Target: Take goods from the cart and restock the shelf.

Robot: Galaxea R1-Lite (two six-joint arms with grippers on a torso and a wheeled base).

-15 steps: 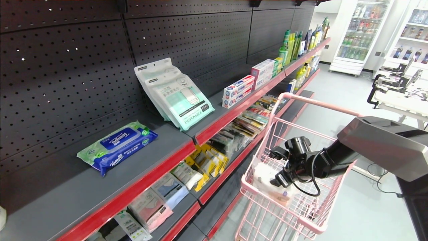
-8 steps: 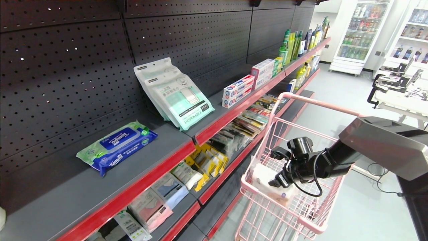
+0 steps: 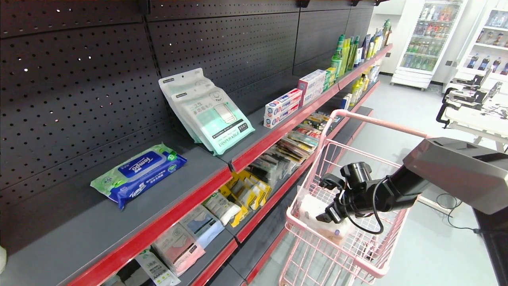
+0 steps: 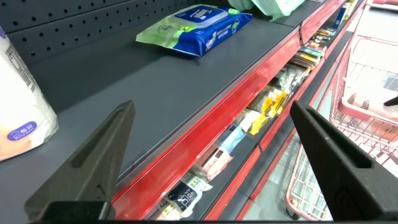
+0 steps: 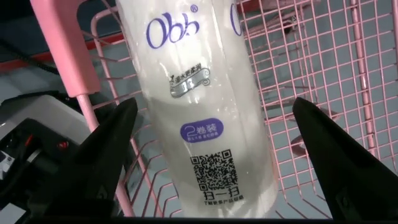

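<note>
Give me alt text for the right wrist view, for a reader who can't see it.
An open pincer hangs over a white plastic-wrapped roll pack that lies in a pink wire cart, the pack centred in its gap.

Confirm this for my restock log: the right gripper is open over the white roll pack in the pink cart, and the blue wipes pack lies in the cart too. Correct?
One detail is wrong. The blue wipes pack lies on the shelf, not in the pink cart, as the head view shows. The right gripper is open over the white roll pack there.
</note>
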